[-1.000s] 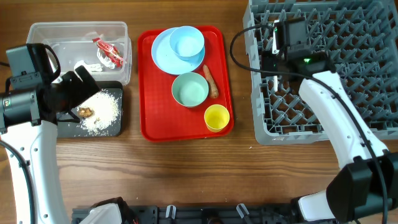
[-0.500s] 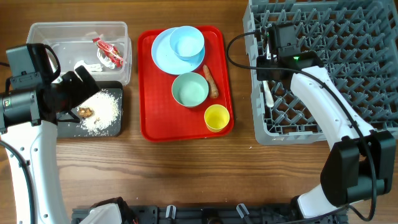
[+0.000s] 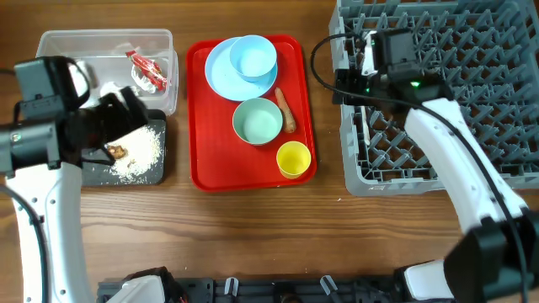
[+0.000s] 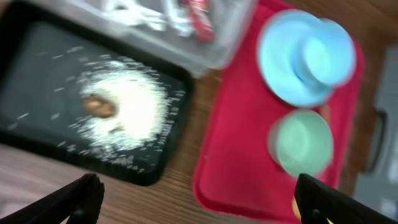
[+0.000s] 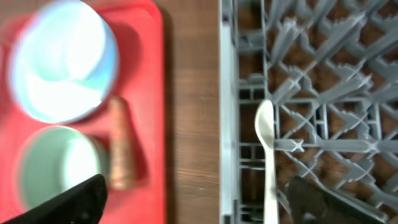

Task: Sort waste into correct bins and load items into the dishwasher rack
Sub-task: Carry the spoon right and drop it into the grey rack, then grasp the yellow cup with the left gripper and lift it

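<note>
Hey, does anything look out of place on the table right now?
One thing: the orange-brown carrot-like stick lies on the flat red tray, right beside the pale green round bowl, so it is waste left unsorted. The white plastic spoon lies flat in the grey grid rack; nothing odd there.

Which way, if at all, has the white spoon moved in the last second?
Yes. The white spoon has shifted toward the front edge of the dishwasher rack and now lies flat beside its left wall.
</note>
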Robot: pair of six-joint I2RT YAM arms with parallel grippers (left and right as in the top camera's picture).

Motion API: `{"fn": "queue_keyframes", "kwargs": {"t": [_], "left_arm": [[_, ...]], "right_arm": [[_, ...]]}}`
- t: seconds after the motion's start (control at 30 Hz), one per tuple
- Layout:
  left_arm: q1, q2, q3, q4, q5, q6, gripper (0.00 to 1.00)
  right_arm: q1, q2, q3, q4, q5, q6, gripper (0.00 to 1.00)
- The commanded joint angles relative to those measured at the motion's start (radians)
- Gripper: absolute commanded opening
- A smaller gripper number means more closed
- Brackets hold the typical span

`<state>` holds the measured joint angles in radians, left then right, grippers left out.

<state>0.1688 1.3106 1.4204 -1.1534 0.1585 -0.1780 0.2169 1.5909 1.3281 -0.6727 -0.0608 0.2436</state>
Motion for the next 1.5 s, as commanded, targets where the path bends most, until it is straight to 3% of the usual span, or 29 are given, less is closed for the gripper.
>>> {"fn": "queue_keyframes", "kwargs": {"t": [0.0, 0.1, 0.27, 0.5, 0.63, 0.73, 1.0, 1.13, 1.33, 1.47], "left_arm": [[-0.131, 0.051, 0.006, -0.004, 0.136, 0.155, 1.0], [-0.252, 0.113, 0.006, -0.014, 0.198, 0.222, 1.0], [-0.473, 0.281, 0.006, 0.042, 0.186, 0.215, 1.0], [-0.7, 0.457, 0.006, 0.192, 0.184, 0.037, 0.98], [-0.766, 0.492, 0.006, 0.207, 0.091, -0.079, 0.96], [-0.806, 0.524, 0.006, 0.204, 0.061, -0.101, 0.95], [-0.877, 0.582, 0.006, 0.187, -0.046, -0.201, 0.81], [-0.877, 0.584, 0.006, 0.177, -0.056, -0.205, 0.72], [-0.877, 0.584, 0.006, 0.178, -0.056, -0.205, 0.72], [-0.877, 0.584, 0.006, 0.18, -0.072, -0.234, 0.59]], "right_arm": [[-0.028, -0.098, 0.036, -0.023, -0.05, 0.083, 1.0], [-0.066, -0.138, 0.036, -0.048, -0.053, 0.132, 1.0], [-0.15, -0.178, 0.036, -0.097, -0.053, 0.144, 1.0], [-0.231, -0.181, 0.036, -0.192, -0.053, 0.122, 1.0], [-0.232, -0.181, 0.036, -0.201, -0.053, 0.122, 1.0], [-0.232, -0.181, 0.036, -0.204, -0.053, 0.122, 1.0], [-0.232, -0.181, 0.035, -0.222, -0.053, 0.122, 1.0], [-0.231, -0.181, 0.033, -0.227, -0.053, 0.122, 1.0], [-0.231, -0.181, 0.033, -0.227, -0.053, 0.122, 1.0], [-0.231, -0.181, 0.033, -0.226, -0.053, 0.122, 1.0]]}}
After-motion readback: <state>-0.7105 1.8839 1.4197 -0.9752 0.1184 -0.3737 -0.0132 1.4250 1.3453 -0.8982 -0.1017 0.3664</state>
